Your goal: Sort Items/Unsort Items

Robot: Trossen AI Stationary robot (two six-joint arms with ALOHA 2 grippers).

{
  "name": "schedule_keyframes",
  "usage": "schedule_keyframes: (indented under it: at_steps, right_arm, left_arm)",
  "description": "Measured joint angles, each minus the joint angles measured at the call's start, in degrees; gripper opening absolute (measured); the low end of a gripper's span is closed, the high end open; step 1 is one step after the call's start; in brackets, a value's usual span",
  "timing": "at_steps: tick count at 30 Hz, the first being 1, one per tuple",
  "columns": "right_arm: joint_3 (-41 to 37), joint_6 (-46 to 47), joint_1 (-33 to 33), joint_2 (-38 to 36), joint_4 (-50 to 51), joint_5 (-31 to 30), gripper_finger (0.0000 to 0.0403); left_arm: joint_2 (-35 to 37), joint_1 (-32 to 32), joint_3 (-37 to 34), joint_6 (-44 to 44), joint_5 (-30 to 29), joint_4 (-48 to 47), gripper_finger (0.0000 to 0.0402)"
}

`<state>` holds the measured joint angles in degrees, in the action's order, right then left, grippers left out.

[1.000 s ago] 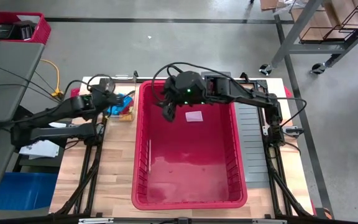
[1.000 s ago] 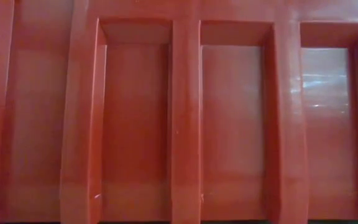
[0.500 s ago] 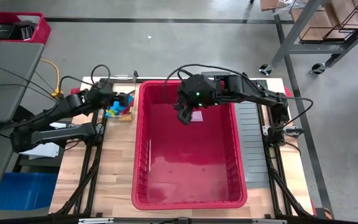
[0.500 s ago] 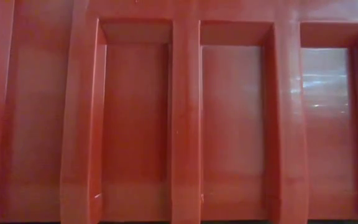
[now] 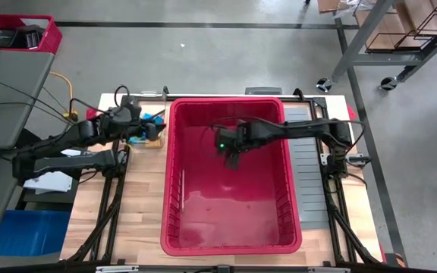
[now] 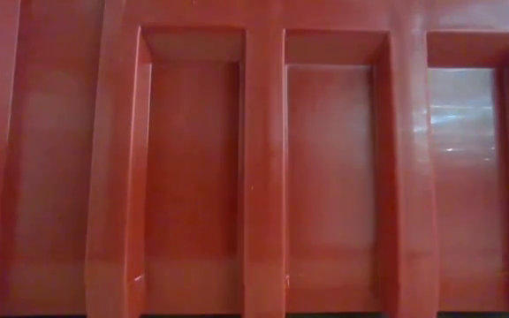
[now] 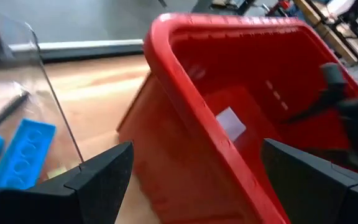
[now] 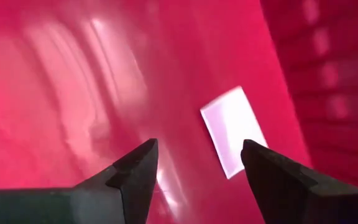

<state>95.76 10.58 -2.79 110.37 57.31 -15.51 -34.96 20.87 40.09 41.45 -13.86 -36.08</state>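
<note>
Items beside the red bin sit half-hidden under the spread left claw; right claw spread too.

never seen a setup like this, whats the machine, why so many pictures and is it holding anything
It is a robot with two dark arms at a wooden table, each ending in a two-finger gripper. One camera looks straight down; one sits at table height and sees only the wall of the big red bin; one rides on each wrist.

The right gripper is down inside the bin, open and empty, above a pale label on the bin floor. The left gripper is open beside the bin's left wall, next to a clear container of small items. A blue blocky piece and a thin dark stick show in it. Neither gripper holds anything.
</note>
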Motion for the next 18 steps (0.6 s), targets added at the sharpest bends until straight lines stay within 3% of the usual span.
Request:
schedule_keyframes:
  at_steps: [8,18]
  right_arm:
    - [-13.10,6.49,-2.56,0.21,-11.62,0.34,0.0224]
    - [-11.51,0.87,-2.81,8.43,-17.57,1.93,0.0224]
  left_arm:
    - [-0.42,-3.40,-1.24,5.54,0.06,0.10,0.0346]
    - [-0.46,-4.75,-1.26,10.50,0.35,2.31,0.0346]
